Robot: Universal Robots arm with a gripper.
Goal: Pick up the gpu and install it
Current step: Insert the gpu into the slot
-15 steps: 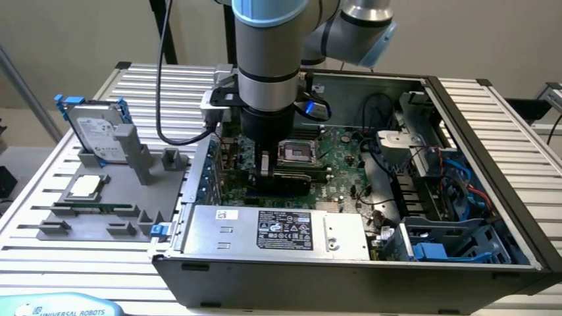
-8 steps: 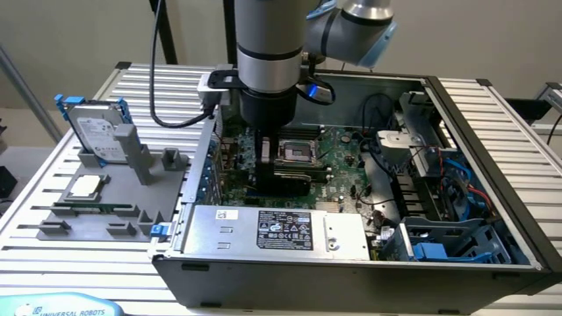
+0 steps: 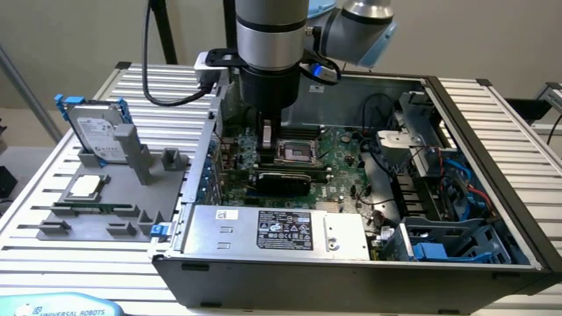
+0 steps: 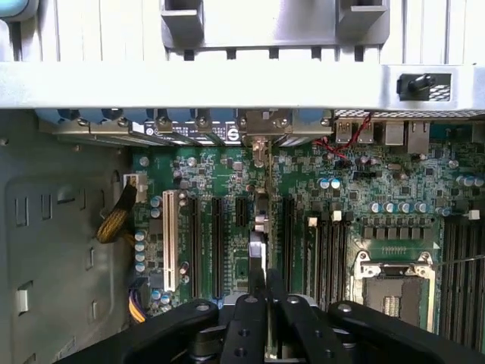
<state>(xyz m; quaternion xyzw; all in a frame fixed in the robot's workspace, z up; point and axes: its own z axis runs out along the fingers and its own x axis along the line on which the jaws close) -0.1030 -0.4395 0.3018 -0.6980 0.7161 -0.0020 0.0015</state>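
The gpu (image 4: 260, 220) stands on edge over the expansion slots of the green motherboard (image 4: 364, 189), so I see it as a thin line. Its silver bracket end (image 4: 261, 129) meets the case's rear wall. My gripper (image 4: 265, 296) sits on the card's near end with its black fingers (image 4: 250, 311) pressed close together on the thin edge. In the exterior view the gripper (image 3: 267, 143) reaches straight down into the open computer case (image 3: 491, 131), just to the exterior view's left of the CPU socket (image 3: 296, 153). Whether the card is fully seated in a slot I cannot tell.
A grey parts tray (image 3: 97, 217) at the exterior view's left holds a silver hard drive with blue rails (image 3: 92, 131) and a small square chip (image 3: 85, 186). The power supply (image 3: 272, 230) fills the case's near side. Cables (image 3: 404, 164) and drive bays crowd its right.
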